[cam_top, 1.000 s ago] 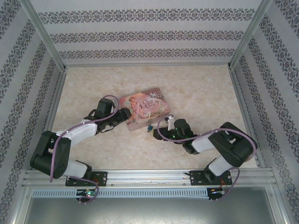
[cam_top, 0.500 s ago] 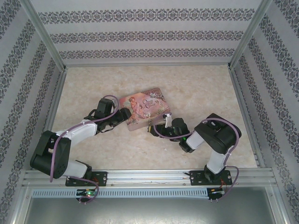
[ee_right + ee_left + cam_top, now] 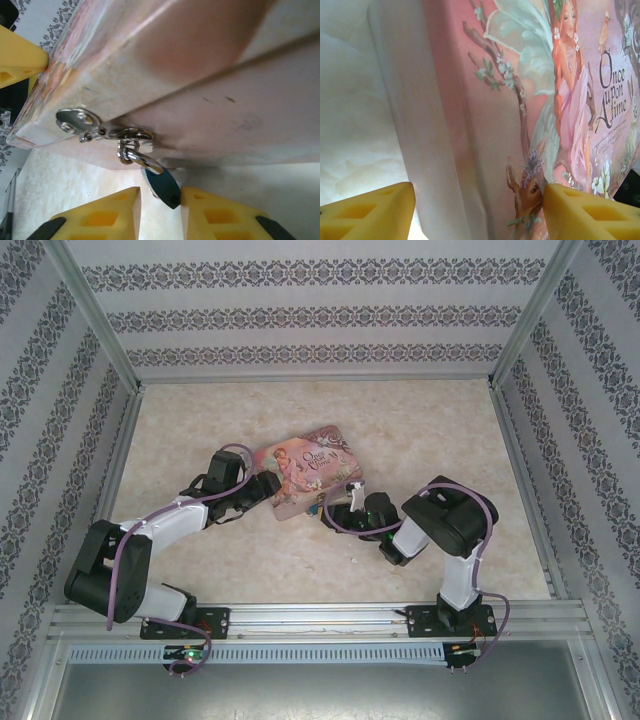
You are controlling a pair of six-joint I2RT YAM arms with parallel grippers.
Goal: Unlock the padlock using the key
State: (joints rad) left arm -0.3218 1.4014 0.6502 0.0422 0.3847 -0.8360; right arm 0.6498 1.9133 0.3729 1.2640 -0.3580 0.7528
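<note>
Left gripper (image 3: 479, 200): jaws stand wide. The pink tin (image 3: 485, 100) sits straight ahead of my tips with its long edge running up between the two yellow fingers. Its pale side wall is just inside one finger (image 3: 370, 212), and the printed lid is just inside the other (image 3: 590, 215). I can't tell whether either pad actually presses on it. The table (image 3: 350, 125) shows outside the wall-side finger. From the top view this gripper is at the tin's left end, with the tin lying flat.

Right gripper (image 3: 160, 192): jaws narrow. The padlock (image 3: 164, 186) hangs right at my tips, its teal body down in the gap between the fingers. The body's lower corner looks to be against the finger on the right of the wrist view (image 3: 235, 215), with a thin slit toward the other finger (image 3: 95, 217). I can't tell whether it is clamped or only flanked. The silver shackle (image 3: 146, 161) rises from the body just beyond the tips. It passes through the ring of the hasp (image 3: 127, 133) on the tin's front wall. From the top view this gripper is up against the tin's near right corner, and the padlock is just visible there as a small teal spot.
</note>
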